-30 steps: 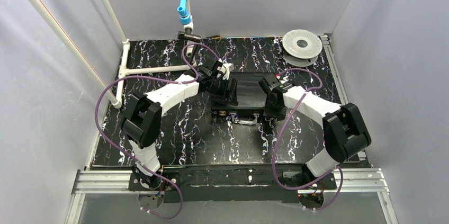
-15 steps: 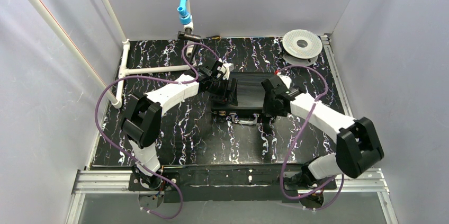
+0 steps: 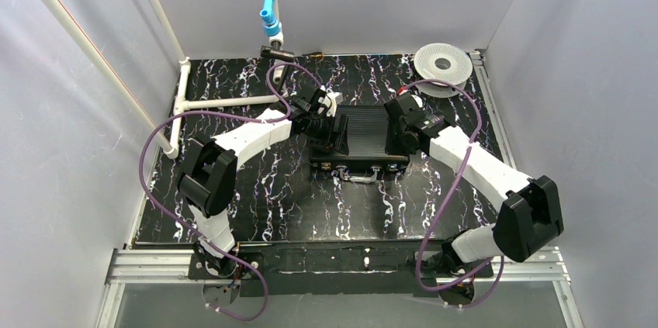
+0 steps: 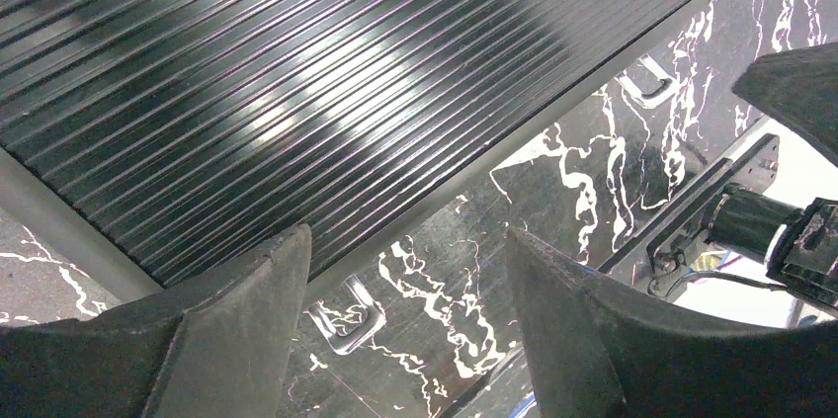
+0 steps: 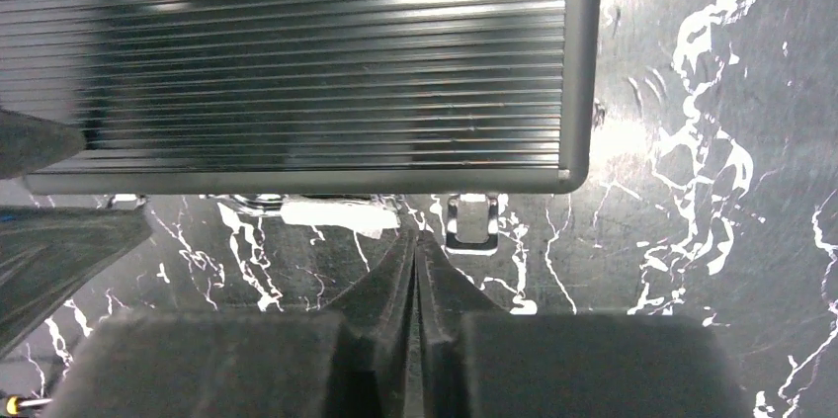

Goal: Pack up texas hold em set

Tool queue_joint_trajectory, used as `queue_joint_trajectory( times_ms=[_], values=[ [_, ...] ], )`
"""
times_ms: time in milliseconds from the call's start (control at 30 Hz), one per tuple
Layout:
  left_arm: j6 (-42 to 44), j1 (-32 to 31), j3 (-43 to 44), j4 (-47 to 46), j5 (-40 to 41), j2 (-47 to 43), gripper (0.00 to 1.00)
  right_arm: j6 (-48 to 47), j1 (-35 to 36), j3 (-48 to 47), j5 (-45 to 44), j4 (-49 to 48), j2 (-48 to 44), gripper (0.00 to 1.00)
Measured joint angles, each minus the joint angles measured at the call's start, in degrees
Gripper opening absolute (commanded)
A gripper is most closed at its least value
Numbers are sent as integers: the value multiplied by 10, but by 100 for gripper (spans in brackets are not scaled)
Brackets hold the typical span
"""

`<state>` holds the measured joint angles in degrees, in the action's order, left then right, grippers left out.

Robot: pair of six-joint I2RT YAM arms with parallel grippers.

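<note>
The texas hold em set's black ribbed briefcase (image 3: 361, 136) lies shut in the middle of the table, with silver latches and handle (image 3: 358, 176) on its near side. Chips, discs, dice and cards are out of view. My left gripper (image 3: 335, 131) is open at the case's left end. In the left wrist view (image 4: 405, 260) its jaws stand wide over the lid's (image 4: 296, 72) front edge and a latch (image 4: 346, 317). My right gripper (image 3: 396, 145) is shut and empty over the lid's right end. In the right wrist view (image 5: 415, 240) its tips sit by the right latch (image 5: 471, 225).
A round white-grey spool (image 3: 442, 66) lies at the back right corner. White pipes (image 3: 225, 101) run along the back left, and a blue-and-orange fitting (image 3: 269, 10) hangs at the back wall. Grey walls close in the marbled table (image 3: 310, 204) on three sides.
My right arm swung from the case's near right corner back and to the right, and its gripper now sits over the lid's right end. The left arm and the case have not moved.
</note>
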<state>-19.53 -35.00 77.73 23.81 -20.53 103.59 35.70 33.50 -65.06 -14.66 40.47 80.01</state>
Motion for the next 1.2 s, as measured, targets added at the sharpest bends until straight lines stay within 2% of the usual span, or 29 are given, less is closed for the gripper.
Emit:
queue_joint_trajectory(
  times_ms=[33,267,700,1200],
  values=[
    [0,0,0,0,0,0,73,0,-2,5,2,0,0,1],
    [0,0,0,0,0,0,73,0,-34,68,9,0,6,1],
    [3,0,0,-2,6,0,73,-1,-35,73,29,-17,32,1],
    [5,0,0,-2,6,0,73,14,-35,135,43,-90,33,1]
  ],
)
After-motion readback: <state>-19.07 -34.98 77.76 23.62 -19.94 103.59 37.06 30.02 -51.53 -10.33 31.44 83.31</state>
